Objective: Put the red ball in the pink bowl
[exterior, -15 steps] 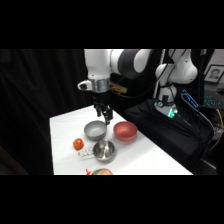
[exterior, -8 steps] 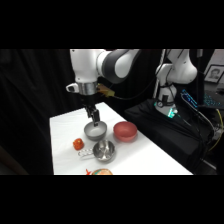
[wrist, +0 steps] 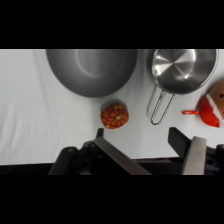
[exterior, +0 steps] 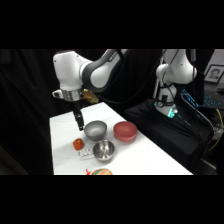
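Observation:
The red ball (exterior: 78, 144) lies on the white table left of the steel cup; the wrist view shows the red ball (wrist: 114, 115) speckled, just below the grey bowl. The pink bowl (exterior: 125, 130) stands to the right of the grey bowl and is out of the wrist view. My gripper (exterior: 79, 120) hangs a little above and behind the ball, at the grey bowl's left rim. In the wrist view the gripper (wrist: 141, 137) is open and holds nothing, with the ball slightly left of the gap between its fingers.
A grey bowl (exterior: 95, 129) sits between the ball and the pink bowl. A steel cup (exterior: 104, 150) with a handle (wrist: 161, 106) stands in front of it. An orange-rimmed round thing (exterior: 100, 171) lies at the front edge. The table's left edge (exterior: 51, 145) is close to the ball.
The arm has swung left, from over the grey and pink bowls to the grey bowl's left side, and come lower toward the ball. The objects have not moved.

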